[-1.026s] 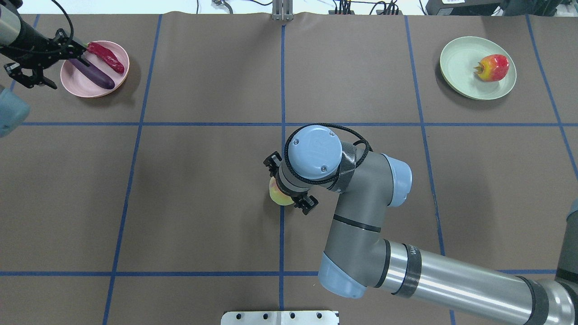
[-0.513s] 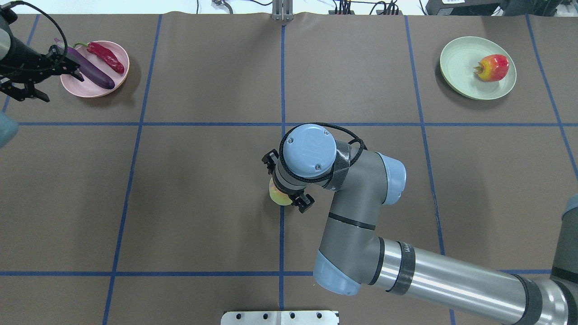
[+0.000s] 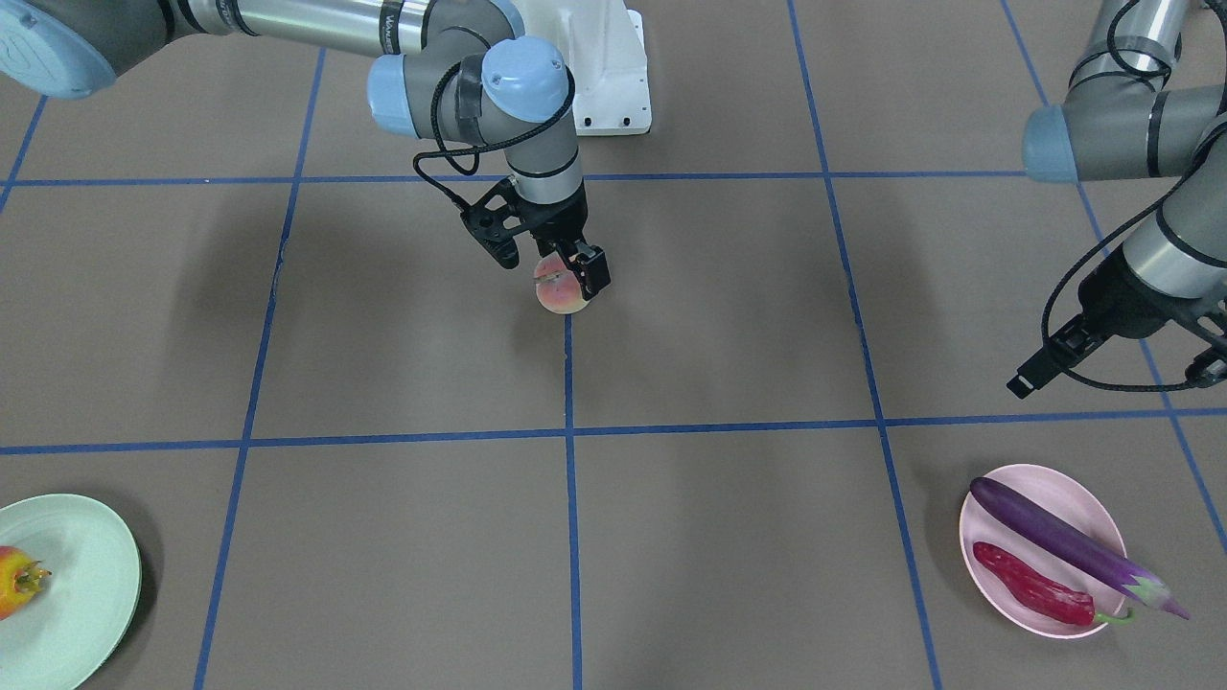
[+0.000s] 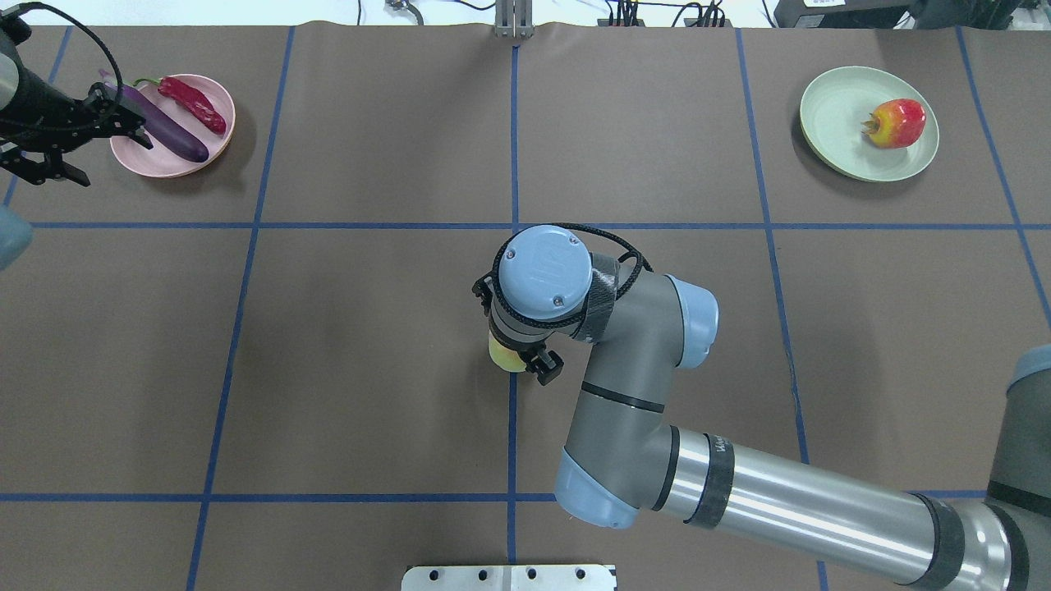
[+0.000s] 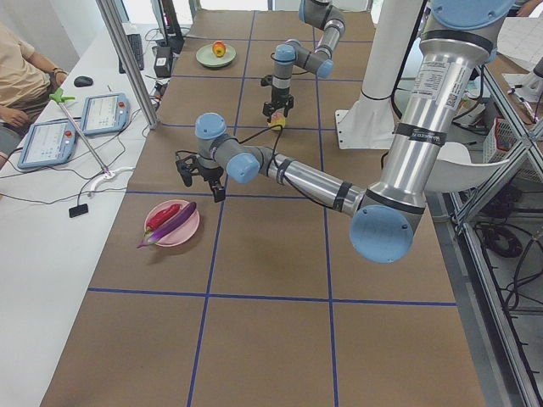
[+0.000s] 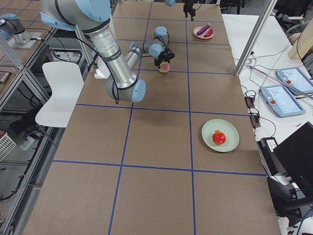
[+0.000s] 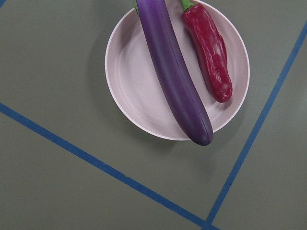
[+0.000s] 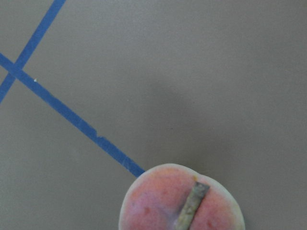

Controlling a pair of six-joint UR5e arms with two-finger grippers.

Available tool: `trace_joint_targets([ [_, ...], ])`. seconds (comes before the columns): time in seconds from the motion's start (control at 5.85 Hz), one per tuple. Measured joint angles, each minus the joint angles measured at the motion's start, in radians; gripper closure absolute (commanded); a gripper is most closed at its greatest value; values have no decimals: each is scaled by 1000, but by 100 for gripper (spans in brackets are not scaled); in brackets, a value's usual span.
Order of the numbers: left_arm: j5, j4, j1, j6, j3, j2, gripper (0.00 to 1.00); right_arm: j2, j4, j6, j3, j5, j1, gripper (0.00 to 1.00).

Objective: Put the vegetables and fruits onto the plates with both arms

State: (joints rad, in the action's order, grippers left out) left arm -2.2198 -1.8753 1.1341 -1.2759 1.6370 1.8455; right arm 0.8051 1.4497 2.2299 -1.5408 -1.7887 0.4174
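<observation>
The peach (image 3: 562, 291) sits on the table's centre line; it also shows in the overhead view (image 4: 502, 356) and the right wrist view (image 8: 178, 201). My right gripper (image 3: 551, 271) is open and straddles it from above, one finger close to its side. The purple eggplant (image 4: 162, 129) and the red chili (image 4: 194, 103) lie side by side on the pink plate (image 4: 141, 156) at the far left. My left gripper (image 4: 113, 161) is open and empty, just beside that plate. The red-and-yellow fruit (image 4: 898, 123) lies on the mint green plate (image 4: 837, 115) at the far right.
Blue tape lines divide the brown table cover into squares. The robot's white base (image 3: 613, 77) stands at the near middle edge. An operator (image 5: 21, 80) sits beyond the table's far edge, with tablets (image 5: 103, 112) beside.
My left gripper has drawn back a little beside the pink plate. My right arm has shifted a little left over the peach, which has stayed in place.
</observation>
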Motion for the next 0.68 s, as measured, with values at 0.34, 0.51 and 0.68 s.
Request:
trace_joint_targets([
  [0.34, 0, -1, 0, 0, 1, 0, 0, 2, -5, 2, 4, 0, -4, 100],
  [0.51, 0, 0, 0, 0, 3, 0, 0, 6, -25, 0, 5, -2, -3, 100],
  [0.68, 0, 0, -1, 0, 6, 0, 0, 10, -41, -10, 2, -16, 20, 100],
])
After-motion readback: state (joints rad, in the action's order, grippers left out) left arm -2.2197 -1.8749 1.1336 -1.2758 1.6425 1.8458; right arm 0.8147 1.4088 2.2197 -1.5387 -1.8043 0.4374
